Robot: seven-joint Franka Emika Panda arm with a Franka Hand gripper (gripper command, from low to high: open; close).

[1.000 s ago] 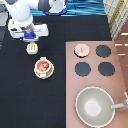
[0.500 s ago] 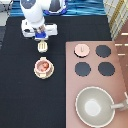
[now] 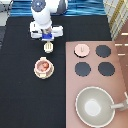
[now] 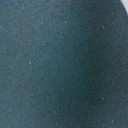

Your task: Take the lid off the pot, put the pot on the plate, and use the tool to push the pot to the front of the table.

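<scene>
The pale-pink pot (image 3: 43,65), reddish inside, sits on the cream plate (image 3: 36,73) on the black table (image 3: 20,100), left of centre. Its lid (image 3: 82,49) lies on the stove counter's top-left burner. My gripper (image 3: 48,40) hangs just above the pot toward the exterior view's top, shut on the small cream tool (image 3: 48,47), which points down toward the pot with a small gap between them. The wrist view shows only dark table surface (image 4: 64,64).
The pinkish-brown stove counter (image 3: 120,80) fills the exterior view's right, with three uncovered black burners (image 3: 103,51). A large grey-beige sink basin with a tap is set in its bottom part.
The gripper, with the tool in it, has moved toward the exterior view's right, from left of the pot to nearly in line above it. Pot, plate and lid have not moved.
</scene>
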